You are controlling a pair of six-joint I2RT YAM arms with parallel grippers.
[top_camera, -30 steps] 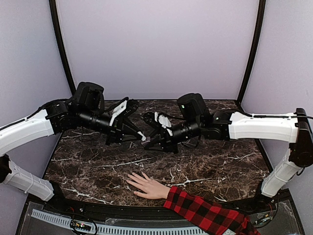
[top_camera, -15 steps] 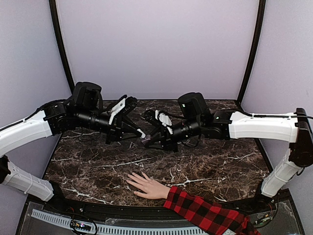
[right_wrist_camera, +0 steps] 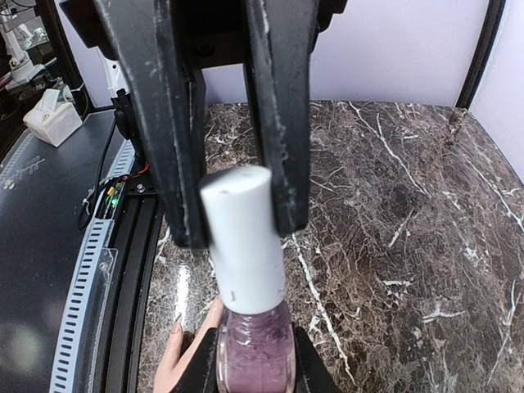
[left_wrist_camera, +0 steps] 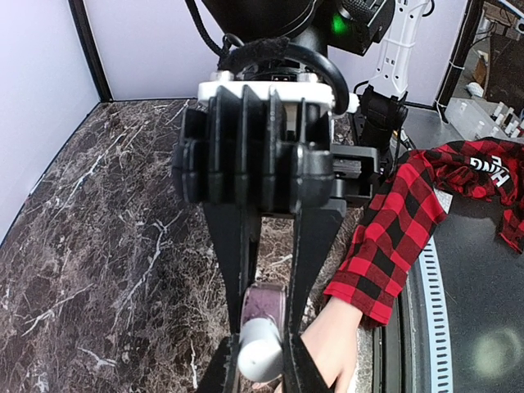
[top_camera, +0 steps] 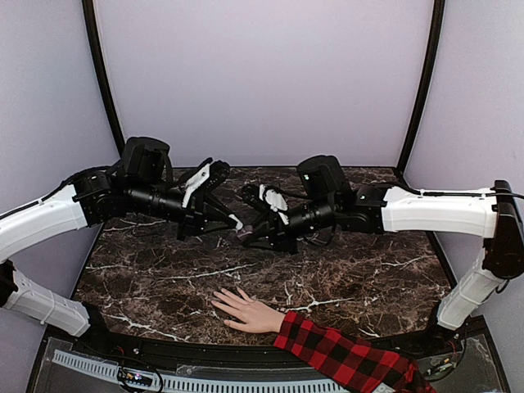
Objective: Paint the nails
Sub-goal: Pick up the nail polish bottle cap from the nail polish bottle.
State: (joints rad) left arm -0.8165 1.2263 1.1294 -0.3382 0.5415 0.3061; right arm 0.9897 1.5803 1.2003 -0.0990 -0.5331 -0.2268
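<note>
Table (top_camera: 368,278) fills middle; arm bases at near edge, left and right.

Hand (top_camera: 246,311) flat on table near front edge, a little left of centre, fingers pointing left. Sleeve (top_camera: 344,356) runs from wrist rightward, off front edge.

Left gripper (top_camera: 236,223) reaches in from left, right gripper (top_camera: 246,237) from right; tips meet above table centre, behind hand.

Bottle (right_wrist_camera: 254,360) up off table between the two: body between right gripper's fingers, cap (right_wrist_camera: 241,237) between left gripper's fingers.

Right wrist view: hand below bottle.
</note>
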